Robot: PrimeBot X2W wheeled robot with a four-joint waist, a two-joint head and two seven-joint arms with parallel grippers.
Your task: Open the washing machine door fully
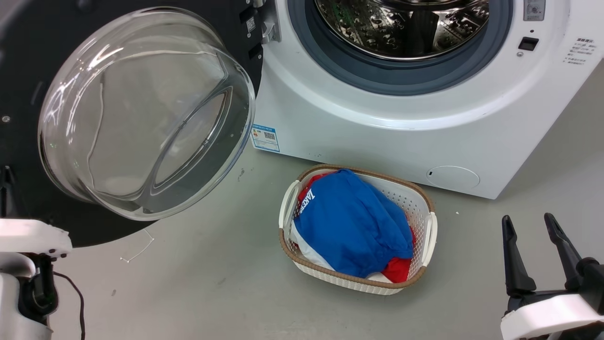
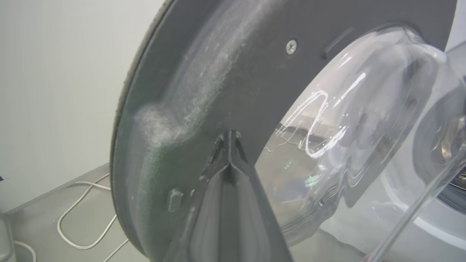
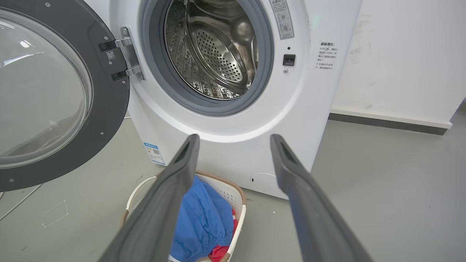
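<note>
Your white washing machine [image 1: 377,127] stands on the grey floor [image 1: 212,283], its steel drum [image 1: 401,28] exposed. The washing machine door [image 1: 141,113] stands wide open on its hinge at your left of the opening, with its inner face and bulging glass bowl turned toward you. A white laundry basket [image 1: 427,198] sits just before the machine, holding a blue garment [image 1: 354,222] over something red. Your right end effector [image 1: 527,219] hangs spread, right of the basket. Your left end effector [image 2: 229,136] is pressed together, tips at the door's dark inner ring beside the glass; you cannot tell whether they touch it.
</note>
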